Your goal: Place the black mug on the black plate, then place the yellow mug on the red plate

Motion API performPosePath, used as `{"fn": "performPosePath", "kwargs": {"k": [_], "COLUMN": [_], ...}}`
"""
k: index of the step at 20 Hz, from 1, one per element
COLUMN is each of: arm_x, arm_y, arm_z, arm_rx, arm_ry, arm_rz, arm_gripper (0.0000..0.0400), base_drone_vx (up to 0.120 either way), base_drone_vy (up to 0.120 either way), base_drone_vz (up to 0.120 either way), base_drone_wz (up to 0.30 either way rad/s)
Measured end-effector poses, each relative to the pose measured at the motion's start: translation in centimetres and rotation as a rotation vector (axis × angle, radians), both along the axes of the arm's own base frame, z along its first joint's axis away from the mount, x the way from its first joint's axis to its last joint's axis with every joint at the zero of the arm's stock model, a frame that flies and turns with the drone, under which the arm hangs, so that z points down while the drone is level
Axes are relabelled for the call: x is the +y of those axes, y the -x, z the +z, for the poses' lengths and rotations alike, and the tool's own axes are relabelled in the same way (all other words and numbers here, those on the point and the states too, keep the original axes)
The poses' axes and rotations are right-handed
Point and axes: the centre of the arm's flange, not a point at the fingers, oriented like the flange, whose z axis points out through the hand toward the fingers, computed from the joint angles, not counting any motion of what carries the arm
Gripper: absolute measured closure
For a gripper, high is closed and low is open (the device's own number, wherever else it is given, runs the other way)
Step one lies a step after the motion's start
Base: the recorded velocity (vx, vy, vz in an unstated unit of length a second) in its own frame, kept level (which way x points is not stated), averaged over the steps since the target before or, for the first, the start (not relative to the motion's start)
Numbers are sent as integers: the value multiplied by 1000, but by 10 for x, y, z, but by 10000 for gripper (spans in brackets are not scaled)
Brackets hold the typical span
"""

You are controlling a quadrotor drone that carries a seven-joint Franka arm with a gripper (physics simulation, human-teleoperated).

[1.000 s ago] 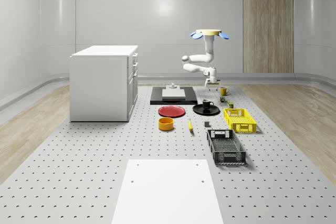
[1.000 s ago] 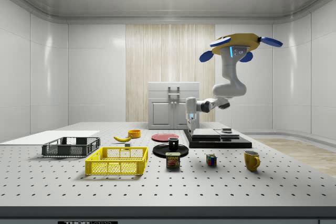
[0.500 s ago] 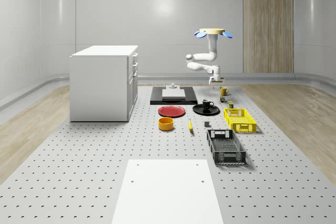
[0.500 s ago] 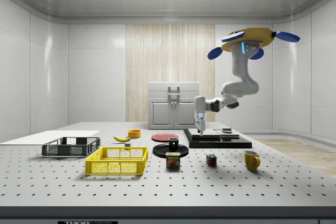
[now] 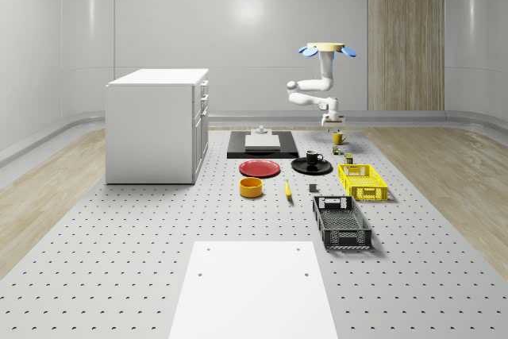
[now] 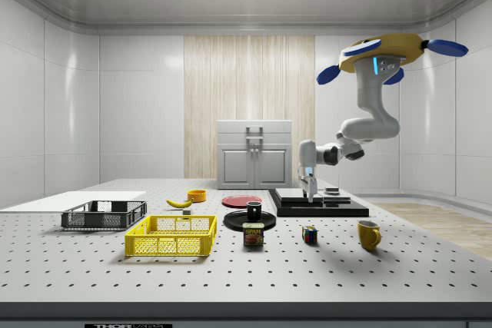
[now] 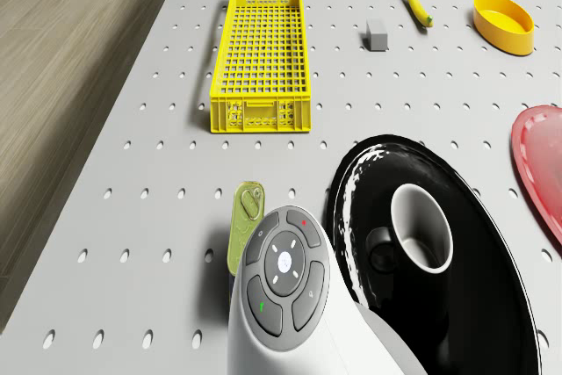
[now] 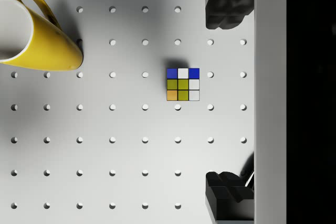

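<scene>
Yellow ceramic mug [image 6: 369, 234], standing upright at the far right of the perforated grey table [image 5: 119, 260], lies off to one side of the wide-open, empty gripper [image 6: 310, 187], which hangs under the hovering drone [image 6: 390, 46] above a small colour-tiled puzzle cube [image 8: 183, 84], while the black mug [image 5: 313, 157] already sits on the black plate [image 5: 298, 167].

You have a yellow crate [image 5: 363, 181] at the whole-scene view's right, a dark crate [image 5: 341, 222] nearer, and a white cabinet [image 5: 158, 124] far left.
</scene>
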Motion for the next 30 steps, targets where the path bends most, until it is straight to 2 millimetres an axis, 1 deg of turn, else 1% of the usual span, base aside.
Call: {"fn": "performPosePath", "kwargs": {"k": [11, 30], "arm_x": [0, 0], "arm_y": [0, 0], "arm_z": [0, 0], "arm_rx": [0, 0], "arm_ry": [0, 0], "arm_rz": [0, 0], "arm_gripper": [0, 0], "base_drone_vx": [-120, -120], "base_drone_vy": [116, 0], "base_drone_vz": [0, 0], "base_drone_wz": [0, 0]}}
